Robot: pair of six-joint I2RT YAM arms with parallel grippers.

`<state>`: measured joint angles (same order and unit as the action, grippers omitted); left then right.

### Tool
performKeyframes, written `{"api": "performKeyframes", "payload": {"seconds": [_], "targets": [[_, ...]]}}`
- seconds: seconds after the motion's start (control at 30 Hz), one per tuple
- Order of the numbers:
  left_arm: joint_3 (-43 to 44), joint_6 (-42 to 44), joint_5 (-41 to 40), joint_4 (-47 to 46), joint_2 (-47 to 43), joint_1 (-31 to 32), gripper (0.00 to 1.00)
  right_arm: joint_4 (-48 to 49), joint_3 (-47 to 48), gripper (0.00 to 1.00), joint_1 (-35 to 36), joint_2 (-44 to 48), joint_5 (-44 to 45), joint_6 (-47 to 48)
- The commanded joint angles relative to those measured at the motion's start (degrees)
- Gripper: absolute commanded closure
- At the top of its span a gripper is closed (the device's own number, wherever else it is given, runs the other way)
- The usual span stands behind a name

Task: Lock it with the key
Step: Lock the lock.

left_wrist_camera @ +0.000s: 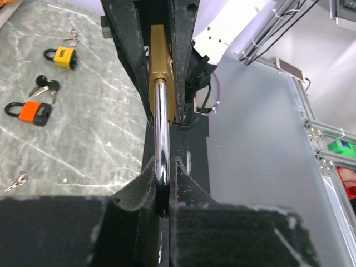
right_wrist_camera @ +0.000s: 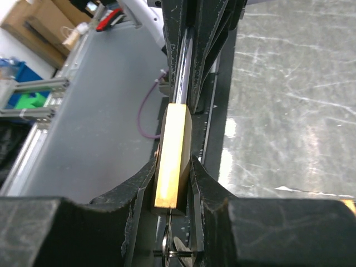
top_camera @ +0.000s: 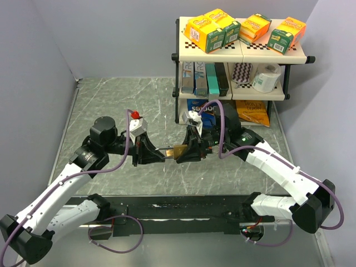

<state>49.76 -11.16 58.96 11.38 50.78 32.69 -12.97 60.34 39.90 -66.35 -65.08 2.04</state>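
A brass padlock (top_camera: pixel 179 151) hangs in the air between my two grippers above the table's middle. My left gripper (left_wrist_camera: pixel 162 178) is shut on its chrome shackle (left_wrist_camera: pixel 161 133), with the brass body (left_wrist_camera: pixel 161 72) beyond it. My right gripper (right_wrist_camera: pixel 173 169) is shut on the padlock body (right_wrist_camera: pixel 173 161), which stands edge-on between the jaws. A key (right_wrist_camera: pixel 173 249) sticks out of the body's bottom end on a small ring, inside the right gripper's throat. In the top view the left gripper (top_camera: pixel 158 151) and right gripper (top_camera: pixel 188 149) face each other.
A yellow padlock (left_wrist_camera: pixel 64 57) and an orange padlock (left_wrist_camera: pixel 34 112) lie on the marble table with loose keys (left_wrist_camera: pixel 44 84) beside them. A white shelf (top_camera: pixel 245 54) with boxes stands at the back right. A black strip (top_camera: pixel 183 208) runs along the near edge.
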Motion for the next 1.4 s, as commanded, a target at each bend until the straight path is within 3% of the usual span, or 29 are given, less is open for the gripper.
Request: {"api": "performKeyframes", "payload": {"seconds": [0.0,0.63,0.9,0.97,1.0,1.1,1.2,1.37], "targets": [[-0.71,-2.90,-1.56,-18.75,5.02,7.38,0.99,18.41,2.33,1.00,6.77,-3.35,-2.16,-1.60],[-3.88,-10.29,-3.32,-29.04,6.61,8.36,0.99,23.43,2.33,1.00,9.32,-5.46,-1.46,-4.15],[-2.38,-3.00,-2.19,-16.40,3.63,5.64,0.99,13.52,3.47,0.98,6.61,-3.88,-2.07,2.07],[-2.65,0.24,-0.34,-11.58,1.87,3.54,0.99,7.30,4.34,0.84,4.85,-2.74,-2.07,4.36],[-2.65,1.48,0.36,-8.68,1.17,2.65,0.99,5.35,4.70,0.66,3.97,-2.47,-1.81,6.98],[-2.30,6.92,2.03,-0.33,-1.03,-1.04,0.99,-3.33,6.19,0.33,0.54,-0.89,-0.93,12.26],[-1.42,13.41,4.32,7.21,-1.92,-5.17,0.99,-11.16,7.07,0.23,-2.19,0.51,0.65,17.63],[1.48,23.01,6.43,16.65,-2.01,-8.78,0.99,-21.38,8.39,0.22,-6.40,1.84,2.41,25.79]]}}
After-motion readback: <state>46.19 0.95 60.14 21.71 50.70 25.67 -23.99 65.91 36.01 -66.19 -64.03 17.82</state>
